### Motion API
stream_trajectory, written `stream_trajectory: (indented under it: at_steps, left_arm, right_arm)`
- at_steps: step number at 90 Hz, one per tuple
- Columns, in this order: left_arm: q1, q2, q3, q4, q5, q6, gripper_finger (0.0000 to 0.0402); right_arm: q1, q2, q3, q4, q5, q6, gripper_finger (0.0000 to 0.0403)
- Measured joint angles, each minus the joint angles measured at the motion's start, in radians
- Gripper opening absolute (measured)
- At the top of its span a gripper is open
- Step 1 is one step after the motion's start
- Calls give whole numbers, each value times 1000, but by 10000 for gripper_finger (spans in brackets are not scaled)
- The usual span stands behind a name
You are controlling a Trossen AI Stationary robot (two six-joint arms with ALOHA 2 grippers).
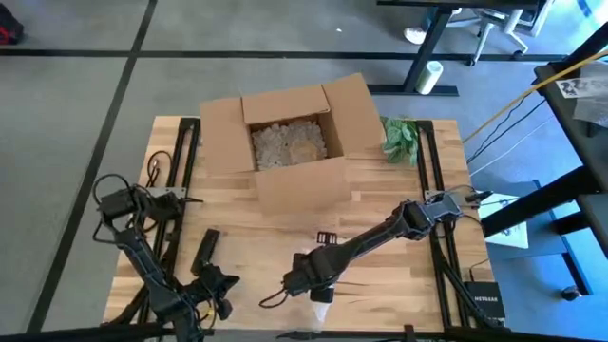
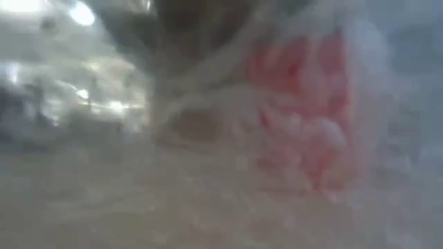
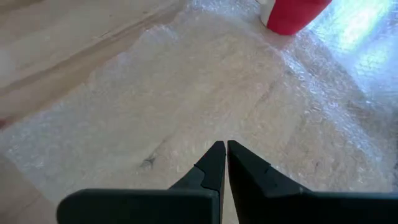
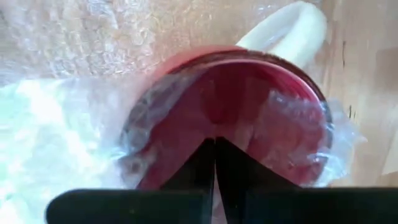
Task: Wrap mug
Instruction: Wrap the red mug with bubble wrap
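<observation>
Your right hand (image 4: 214, 146) is closed, pinching bubble wrap (image 4: 56, 130) over the red mug (image 4: 236, 106), lower centre of the high view. Left hand (image 3: 222, 149), closed and empty, hovers over the sheet. Risk: wrap slipping free, uncovering the mug.

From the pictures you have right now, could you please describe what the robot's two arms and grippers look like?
Both arms are dark, nearly black, built of slim jointed links. The left arm and right arm each carry thin black cables near their bases. The left gripper and right gripper each have two matte black, wedge-shaped fingers tapering to points. I see no markings.
</observation>
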Motion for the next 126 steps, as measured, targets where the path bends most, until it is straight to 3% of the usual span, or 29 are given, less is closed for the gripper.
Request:
stream_trajectory:
  at_steps: [30, 47, 59, 79, 101, 109, 126]
  left_arm:
    - [-2, 0, 0, 3, -18, 0, 0]
    - [-19, -4, 0, 3, -71, -14, 0]
    - [-35, -5, 0, 3, -90, -18, 0]
    - [-30, -5, 0, 64, -75, 42, 0]
    - [32, -5, 0, 372, 54, 453, 0]
    - [80, -5, 0, 401, 135, 552, 0]
    - [175, -14, -6, 416, 224, 749, 0]
  right_arm:
    - [45, -144, 0, 21, 143, 82, 0]
    - [181, -224, 2, 20, 318, 170, 0]
    - [302, -242, 2, -27, 438, 322, 0]
    - [489, -243, -120, 20, 502, 668, 0]
    - [642, -240, -483, 536, 637, 963, 0]
    - [643, -240, -628, 760, 677, 982, 0]
    - [598, -256, -916, 1168, 641, 935, 0]
